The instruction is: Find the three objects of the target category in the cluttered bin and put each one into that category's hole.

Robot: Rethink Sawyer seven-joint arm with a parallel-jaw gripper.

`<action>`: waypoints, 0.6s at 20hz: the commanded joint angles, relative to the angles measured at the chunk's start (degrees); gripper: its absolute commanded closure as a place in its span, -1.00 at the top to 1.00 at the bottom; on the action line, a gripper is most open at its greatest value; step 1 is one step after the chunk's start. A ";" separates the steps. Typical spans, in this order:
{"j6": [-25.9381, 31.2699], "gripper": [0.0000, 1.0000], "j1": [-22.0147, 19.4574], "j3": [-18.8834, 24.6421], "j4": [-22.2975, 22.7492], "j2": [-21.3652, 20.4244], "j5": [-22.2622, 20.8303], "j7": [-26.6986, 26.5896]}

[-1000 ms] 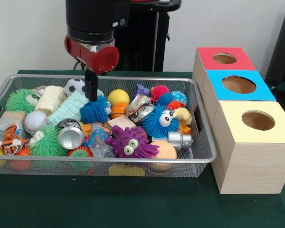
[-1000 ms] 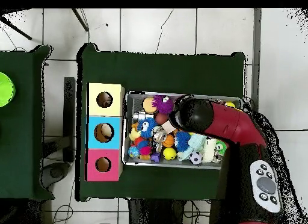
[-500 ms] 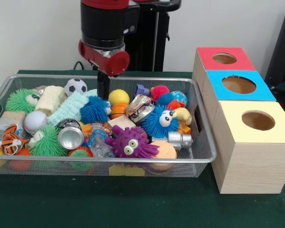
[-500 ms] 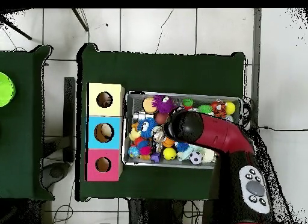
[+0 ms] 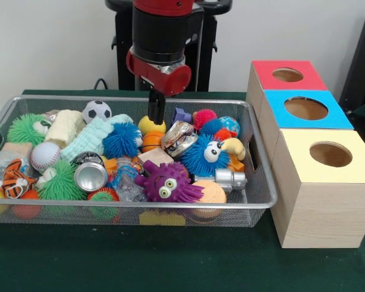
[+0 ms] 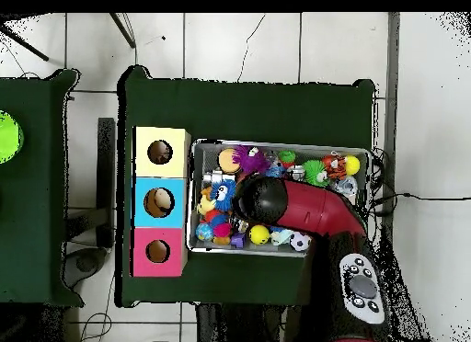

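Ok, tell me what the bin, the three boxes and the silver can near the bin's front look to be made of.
Bin: fine wire mesh with a metal rim; you can see through its walls. Boxes: light wood or wood-look board, going by the grain on the sides, with matte red, blue and yellow tops. Silver can: probably aluminium, shiny with a bright reflective end.

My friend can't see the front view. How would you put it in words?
A red and black robot arm lowers its gripper over a yellow ball in a wire-mesh bin crammed with toys; three wooden boxes with round holes stand beside it.
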 commanded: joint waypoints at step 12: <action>-5.00 -1.00 -1.26 0.04 14.96 -0.46 7.62 9.54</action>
